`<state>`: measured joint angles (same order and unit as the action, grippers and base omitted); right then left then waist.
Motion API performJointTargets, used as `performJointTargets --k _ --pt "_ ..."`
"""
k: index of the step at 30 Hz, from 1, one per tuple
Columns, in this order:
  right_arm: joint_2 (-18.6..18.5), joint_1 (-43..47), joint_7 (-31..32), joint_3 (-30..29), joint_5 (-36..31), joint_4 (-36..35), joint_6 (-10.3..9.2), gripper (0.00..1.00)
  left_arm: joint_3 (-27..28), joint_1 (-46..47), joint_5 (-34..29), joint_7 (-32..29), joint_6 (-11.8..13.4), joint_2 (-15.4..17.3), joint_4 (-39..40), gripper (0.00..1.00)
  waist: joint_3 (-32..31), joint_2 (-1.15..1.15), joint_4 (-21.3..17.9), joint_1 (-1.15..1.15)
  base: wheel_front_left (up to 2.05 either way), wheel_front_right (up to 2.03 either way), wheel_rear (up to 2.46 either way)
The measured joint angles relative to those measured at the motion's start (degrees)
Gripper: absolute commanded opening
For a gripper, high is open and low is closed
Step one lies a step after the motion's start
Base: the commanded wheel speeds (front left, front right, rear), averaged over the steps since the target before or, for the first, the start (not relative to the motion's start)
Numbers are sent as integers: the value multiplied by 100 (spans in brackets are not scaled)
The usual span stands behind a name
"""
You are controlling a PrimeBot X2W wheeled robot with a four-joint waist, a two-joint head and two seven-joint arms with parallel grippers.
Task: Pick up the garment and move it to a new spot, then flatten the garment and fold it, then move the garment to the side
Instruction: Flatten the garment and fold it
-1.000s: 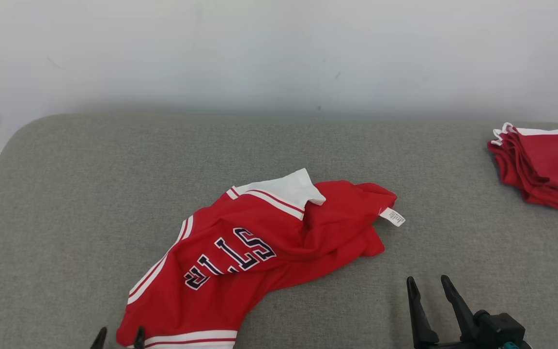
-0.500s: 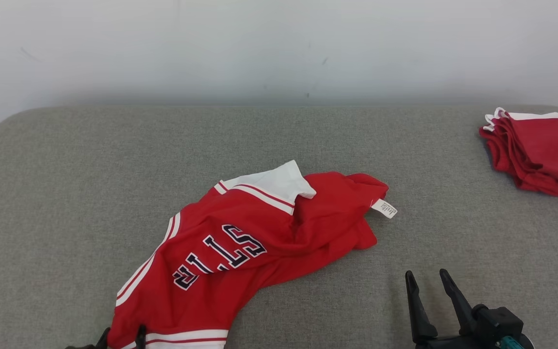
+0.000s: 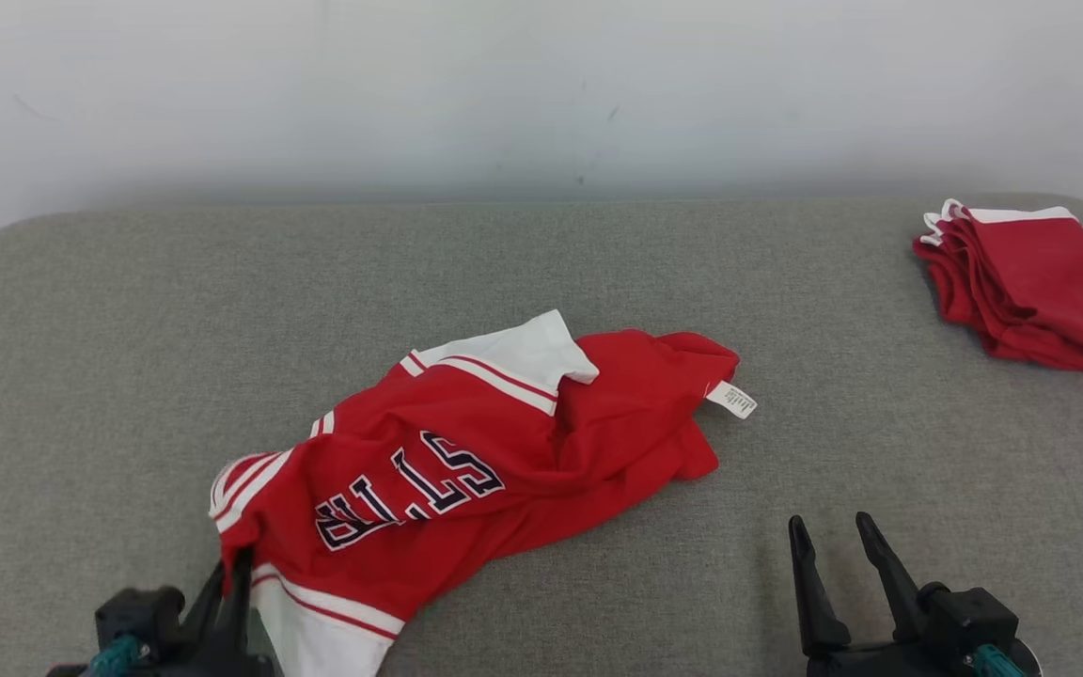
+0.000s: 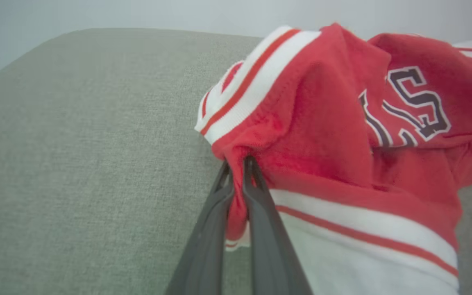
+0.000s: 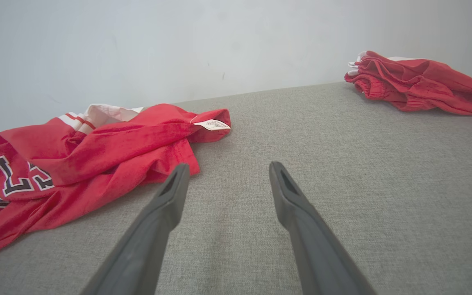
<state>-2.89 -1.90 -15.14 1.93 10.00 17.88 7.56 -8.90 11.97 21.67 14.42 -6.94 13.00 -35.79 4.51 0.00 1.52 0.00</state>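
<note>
The garment (image 3: 466,451) is a crumpled red jersey with white and red striped trim and dark letters, lying mid-table on the grey cloth surface (image 3: 598,273). Its near-left corner is bunched by my left gripper (image 3: 239,564), which is shut on the red fabric beside the striped hem. In the left wrist view the garment (image 4: 342,135) rises from the pinched fingers of the left gripper (image 4: 237,162). My right gripper (image 3: 831,531) stands open to the right of the garment, over bare cloth. From the right wrist, the right gripper (image 5: 227,168) is apart from the garment (image 5: 109,143).
A folded stack of red clothes (image 3: 1030,287) lies at the far right edge, also the stack (image 5: 420,84) in the right wrist view. A pale wall (image 3: 541,85) backs the table. A white label (image 3: 731,400) sticks out of the garment's right end.
My left gripper closed on the garment's near-left corner, bunching the hem. The head camera shifted, so the whole scene slid left. The right gripper stays open.
</note>
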Motion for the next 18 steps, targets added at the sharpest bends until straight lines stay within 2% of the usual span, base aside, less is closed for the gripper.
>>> performJointTargets --k 6,9,14,18 --pt "1 -45 0 15 -4 -16 0 100 -115 435 -104 38 -13 34 371 0 52 0 -114 0 0 0 0" --pt "1 -70 0 26 -12 -1 0 100 -314 584 -157 -58 -14 -65 480 0 81 0 -206 0 0 0 0" --pt "0 -114 0 38 -20 14 0 100 -511 767 -204 -133 -18 -127 308 0 128 0 -381 0 0 0 0" --pt "-1 -121 0 19 -23 29 0 100 -502 816 -248 -93 43 -55 76 0 121 0 -477 1 0 0 0"
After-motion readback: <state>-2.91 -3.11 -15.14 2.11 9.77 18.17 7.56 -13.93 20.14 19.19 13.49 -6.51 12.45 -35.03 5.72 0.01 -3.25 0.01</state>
